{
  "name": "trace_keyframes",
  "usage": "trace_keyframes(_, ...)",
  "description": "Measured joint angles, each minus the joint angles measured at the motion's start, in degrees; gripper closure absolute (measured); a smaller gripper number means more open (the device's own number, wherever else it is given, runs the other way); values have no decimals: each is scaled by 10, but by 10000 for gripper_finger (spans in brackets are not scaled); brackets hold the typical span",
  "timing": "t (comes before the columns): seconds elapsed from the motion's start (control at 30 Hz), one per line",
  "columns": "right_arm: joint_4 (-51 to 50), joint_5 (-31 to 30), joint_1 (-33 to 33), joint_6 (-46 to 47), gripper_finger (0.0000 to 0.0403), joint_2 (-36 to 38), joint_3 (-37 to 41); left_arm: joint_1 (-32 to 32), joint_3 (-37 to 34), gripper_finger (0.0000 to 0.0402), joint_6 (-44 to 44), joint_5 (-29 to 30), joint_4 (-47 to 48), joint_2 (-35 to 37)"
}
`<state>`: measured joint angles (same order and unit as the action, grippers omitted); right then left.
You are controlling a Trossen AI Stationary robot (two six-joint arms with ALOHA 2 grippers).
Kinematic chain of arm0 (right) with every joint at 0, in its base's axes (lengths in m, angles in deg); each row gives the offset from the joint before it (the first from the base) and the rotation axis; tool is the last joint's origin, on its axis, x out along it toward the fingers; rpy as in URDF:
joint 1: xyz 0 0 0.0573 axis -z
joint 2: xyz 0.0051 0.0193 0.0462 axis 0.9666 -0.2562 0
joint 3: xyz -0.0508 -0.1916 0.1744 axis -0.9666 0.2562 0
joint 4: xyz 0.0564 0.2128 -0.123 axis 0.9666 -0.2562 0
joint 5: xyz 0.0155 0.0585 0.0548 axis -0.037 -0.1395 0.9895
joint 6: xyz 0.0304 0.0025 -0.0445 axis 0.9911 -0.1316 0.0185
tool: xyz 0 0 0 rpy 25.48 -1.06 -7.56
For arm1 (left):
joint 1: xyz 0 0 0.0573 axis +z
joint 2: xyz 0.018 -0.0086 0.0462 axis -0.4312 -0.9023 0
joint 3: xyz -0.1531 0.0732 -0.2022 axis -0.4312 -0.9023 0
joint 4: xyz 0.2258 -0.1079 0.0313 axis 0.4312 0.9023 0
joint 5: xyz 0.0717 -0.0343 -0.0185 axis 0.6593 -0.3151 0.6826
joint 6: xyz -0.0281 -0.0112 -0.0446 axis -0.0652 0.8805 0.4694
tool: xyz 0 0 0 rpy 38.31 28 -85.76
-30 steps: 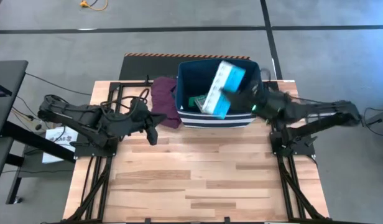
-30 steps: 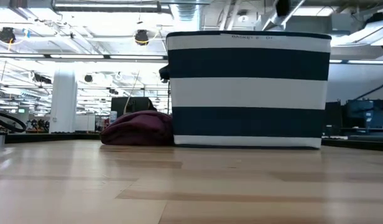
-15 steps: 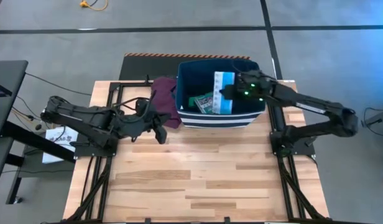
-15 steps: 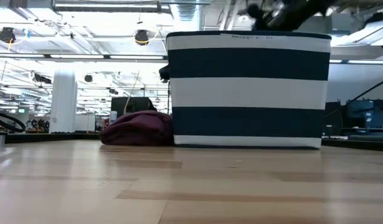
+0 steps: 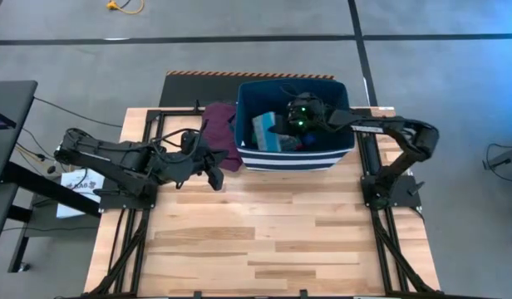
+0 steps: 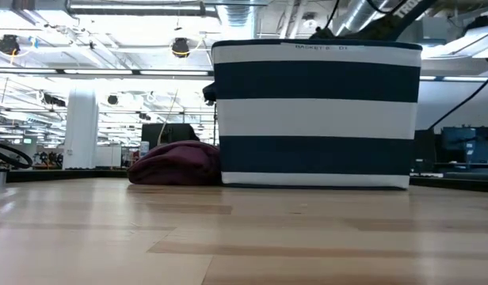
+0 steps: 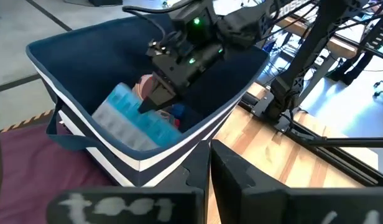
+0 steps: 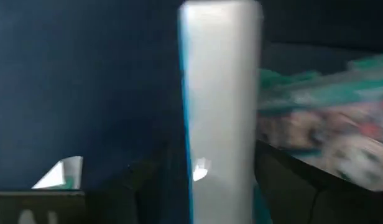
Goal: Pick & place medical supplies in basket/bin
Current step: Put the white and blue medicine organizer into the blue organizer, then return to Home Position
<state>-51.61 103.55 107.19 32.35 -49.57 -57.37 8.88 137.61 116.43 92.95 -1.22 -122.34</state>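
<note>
The navy-blue bin with white stripes (image 5: 241, 106) (image 6: 315, 111) (image 7: 232, 109) stands at the table's far edge. My right gripper (image 5: 283, 127) (image 7: 155, 99) (image 8: 219, 168) reaches down inside it, opening around the blue-white pill strip (image 5: 264, 131) (image 7: 132, 121) (image 8: 221, 74). Beside the strip, the left wrist view shows a pink round roll (image 7: 143, 84) in the bin. The right wrist view shows the green-red flat box (image 8: 322, 118) blurred on the bin's floor. My left gripper (image 5: 212, 173) waits shut over the table, left of the bin, near the maroon cloth (image 5: 219, 133). My right gripper is letting go of the pill strip between its two fingers at one end (image 7: 148, 104), coming from above and the table's right, slanting down into the bin. The strip runs on past the fingertips (image 8: 221, 124), along the fingers. Its far end (image 7: 110, 118) is low inside the bin, near the left wall.
The maroon folded cloth (image 6: 177, 165) (image 7: 30, 149) lies against the bin's left side. The bin's tall walls enclose the right gripper. Bare wood tabletop (image 5: 273, 224) stretches from the bin to the near edge.
My right gripper has carried the pill strip from above the bin's middle down into the bin and toward its left side. The strip, held high and tilted a second ago, now sits low inside. The left gripper has shifted slightly toward the right.
</note>
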Motion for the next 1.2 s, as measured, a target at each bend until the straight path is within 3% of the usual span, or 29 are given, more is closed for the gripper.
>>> trace_keyframes(0.17, 90, 33, 0, 19, 175, -30, -1, 0, 0, 401, 1, 0, 0, 0)
trace_keyframes(0.43, 98, 130, 13, 20, 180, 7, -67, 0, 0, 401, -7, 0, 0, 0)
trace_keyframes(0.63, 99, 239, 14, 4, 192, 111, -144, 0, -1, 401, -47, -2, 2, 39)
trace_keyframes(0.83, 99, 259, -1, 13, 212, 249, -207, 0, -1, 401, -63, -7, 9, 139)
trace_keyframes(0.97, 99, 278, -14, -46, 224, 347, -231, 0, -1, 401, -73, -23, 40, 225)
trace_keyframes(1.03, 74, 294, -21, -73, 230, 393, -232, -1, -3, 401, -70, -23, 68, 261)
trace_keyframes(1.13, -85, 310, -46, -168, 241, 475, -219, -1, -45, 401, -60, -22, 80, 306)
trace_keyframes(1.2, -222, 235, -70, -259, 248, 542, -203, -4, -109, 401, -46, -26, 60, 332)
